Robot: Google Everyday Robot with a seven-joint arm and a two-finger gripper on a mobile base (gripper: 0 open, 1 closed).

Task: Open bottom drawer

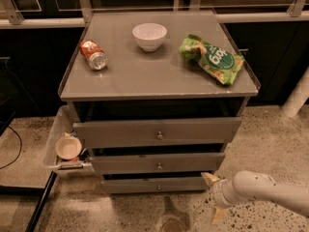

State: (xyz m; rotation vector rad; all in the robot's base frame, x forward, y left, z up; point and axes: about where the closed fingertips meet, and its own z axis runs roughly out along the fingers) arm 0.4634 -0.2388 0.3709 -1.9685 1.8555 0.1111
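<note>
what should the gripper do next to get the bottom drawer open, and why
Probably slide left toward the knob: the gripper sits open off the right end of the bottom drawer, holding nothing and not touching the knob.

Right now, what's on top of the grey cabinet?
A tipped orange soda can, a white bowl, a green snack bag; under the bag is hidden. The gripper is low, beside the grey bottom drawer.

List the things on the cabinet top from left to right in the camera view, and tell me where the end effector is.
On top: soda can → white bowl → green snack bag. The end effector, open, is low on the right, close to the right end of the bottom drawer.
</note>
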